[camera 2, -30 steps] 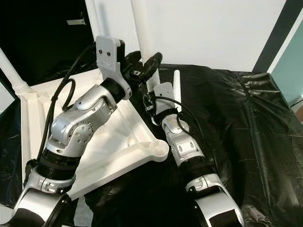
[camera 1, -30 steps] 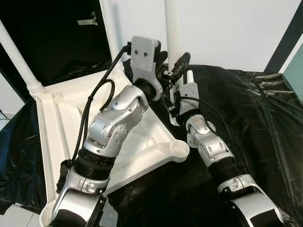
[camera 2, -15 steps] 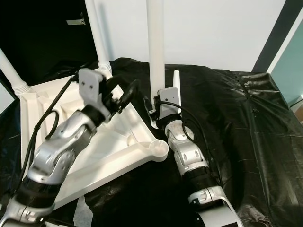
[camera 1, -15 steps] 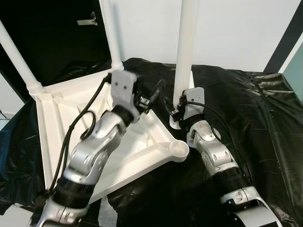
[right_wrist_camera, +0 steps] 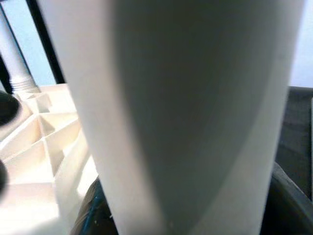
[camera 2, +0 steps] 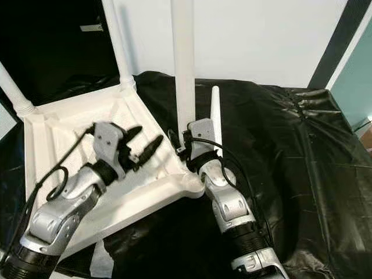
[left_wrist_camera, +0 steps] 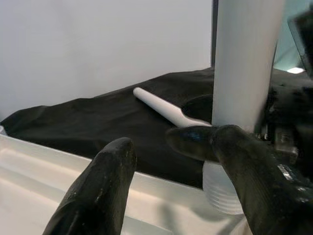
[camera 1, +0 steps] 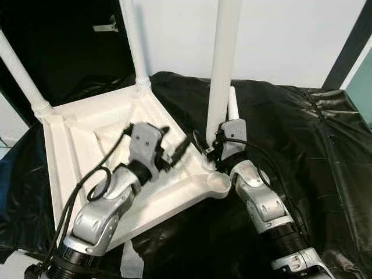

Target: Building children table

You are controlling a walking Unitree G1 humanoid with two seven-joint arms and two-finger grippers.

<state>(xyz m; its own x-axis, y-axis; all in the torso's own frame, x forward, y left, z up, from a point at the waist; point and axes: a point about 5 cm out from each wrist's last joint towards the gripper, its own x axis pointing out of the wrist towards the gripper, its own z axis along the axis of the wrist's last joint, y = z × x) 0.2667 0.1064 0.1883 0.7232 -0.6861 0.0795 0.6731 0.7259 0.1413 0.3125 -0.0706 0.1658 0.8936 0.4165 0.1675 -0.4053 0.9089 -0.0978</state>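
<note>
The white table top [camera 1: 75, 133] lies upside down on a black sheet. My right gripper [camera 1: 215, 151] is shut on a white table leg [camera 1: 224, 64] and holds it upright. The leg's threaded lower end [left_wrist_camera: 222, 196] hangs just beside the round corner socket [camera 1: 218, 185] at the near right corner. In the right wrist view the leg [right_wrist_camera: 186, 112] sits close between the fingers. My left gripper [camera 2: 145, 139] hovers open over the table's underside, just left of that leg, holding nothing. A loose leg [camera 2: 215, 113] lies on the sheet behind.
Two fitted legs stand up from the table top, one at the far corner [camera 1: 133, 40] and one at the left corner [camera 1: 20, 72]. The black sheet [camera 1: 302, 145] spreads to the right. A white wall is behind and a dark opening at the far left.
My left gripper has let go of the leg and dropped down over the table top, fingers open. The right gripper has brought the upright leg sideways, toward the near right corner socket.
</note>
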